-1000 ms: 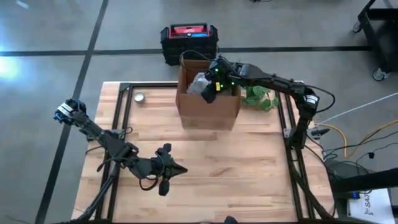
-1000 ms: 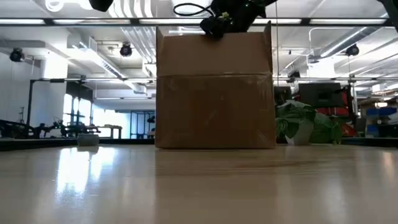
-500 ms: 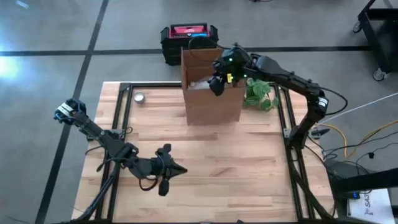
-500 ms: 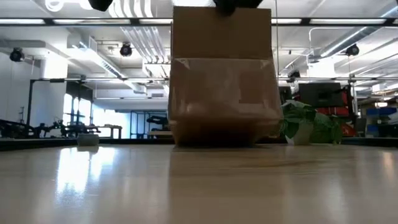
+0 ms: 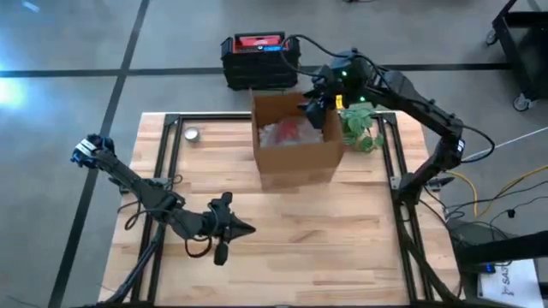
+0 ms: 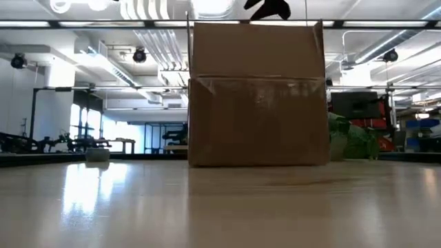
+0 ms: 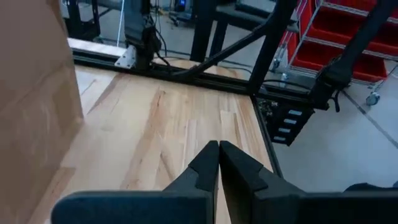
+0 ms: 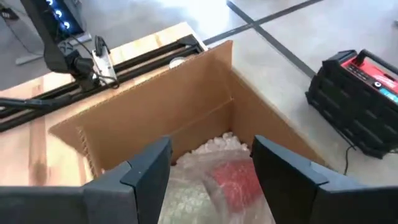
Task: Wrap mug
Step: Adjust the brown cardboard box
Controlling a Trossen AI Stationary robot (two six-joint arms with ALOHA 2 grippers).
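An open cardboard box (image 5: 295,141) stands flat on its bottom at the table's far middle. Inside it lies the red mug in clear bubble wrap (image 5: 287,133), also seen in the right wrist view (image 8: 227,186). My right gripper (image 5: 318,109) hovers open above the box's far right corner, clear of the rim in the low view (image 6: 269,8); in its own wrist view its fingers (image 8: 211,168) stand apart above the bundle. My left gripper (image 5: 238,228) rests shut near the table's front left, fingertips together (image 7: 218,158).
A green plant (image 5: 360,128) stands right of the box. A small round tin (image 5: 193,133) sits at the far left. A black and red case (image 5: 259,58) stands on the floor beyond the table. Black frame rails (image 5: 169,145) run along the table's sides.
My right gripper has risen out of the box and gone toward the table's far right. The box shifted a little to the right, tipped midway, and now stands flat. The wrapped mug lies uncovered inside it.
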